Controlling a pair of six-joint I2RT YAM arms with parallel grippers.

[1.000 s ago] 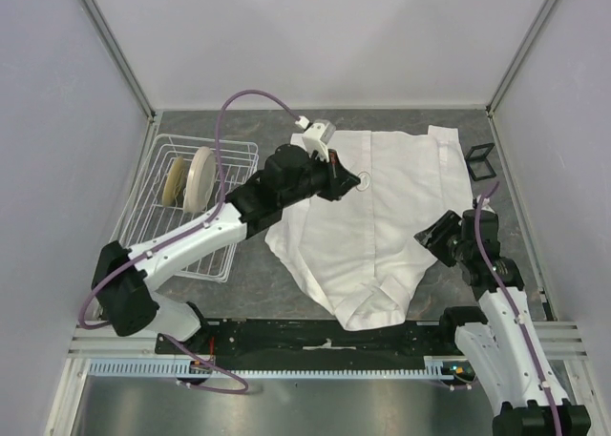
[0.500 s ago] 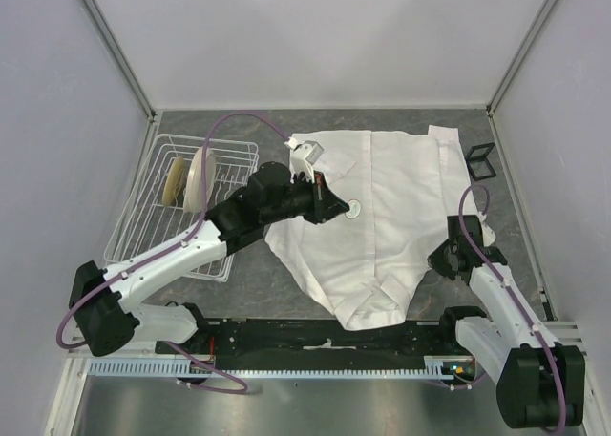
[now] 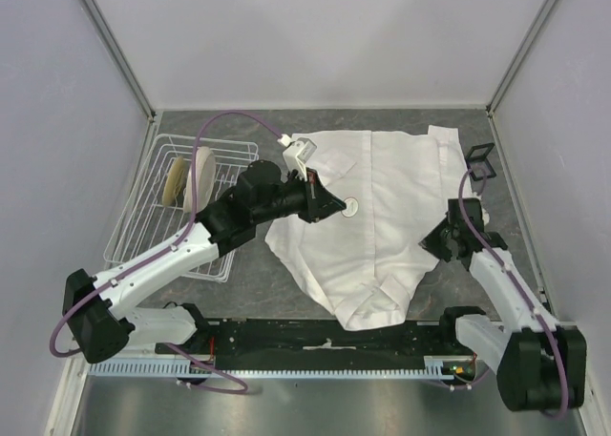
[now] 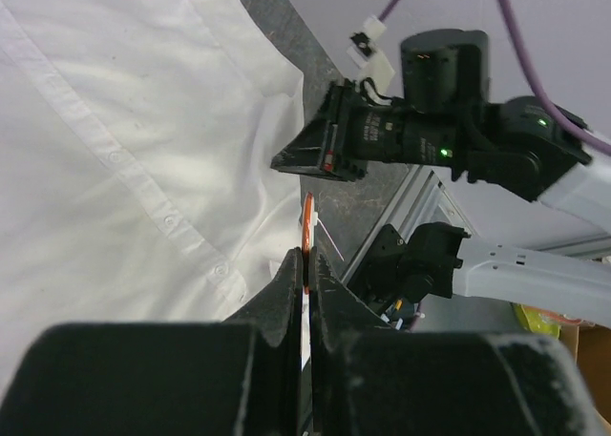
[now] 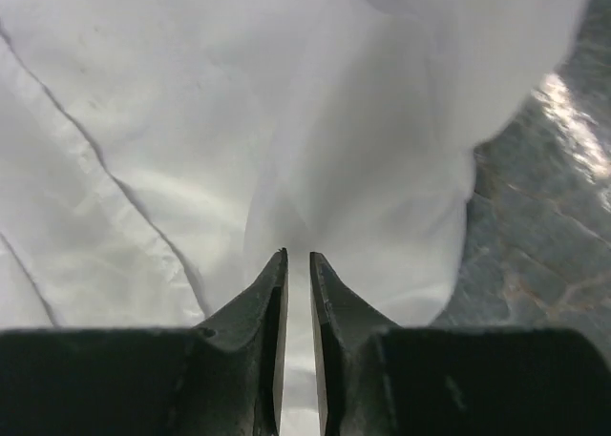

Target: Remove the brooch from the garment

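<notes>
The garment (image 3: 382, 193), a white button-front shirt, lies spread on the grey table and also shows in the left wrist view (image 4: 115, 121) and the right wrist view (image 5: 191, 121). My left gripper (image 3: 342, 207) hovers over the shirt's left front, shut on the brooch (image 3: 350, 207), a tiny pale disc. In the left wrist view the brooch (image 4: 307, 228) stands edge-on, coppery, between the fingertips of the gripper (image 4: 307, 264). My right gripper (image 3: 441, 242) sits at the shirt's right hem. Its jaws (image 5: 297, 259) are nearly shut and empty, just above the cloth.
A white wire rack (image 3: 153, 217) with two cream plates (image 3: 196, 176) stands at the left. A small black wire-frame stand (image 3: 480, 159) is at the right, beside the shirt's sleeve. The right arm (image 4: 430, 140) shows in the left wrist view.
My left gripper has drawn slightly toward the near edge and to the left with the brooch. The right arm dipped toward the near edge, then came back to the shirt's right hem.
</notes>
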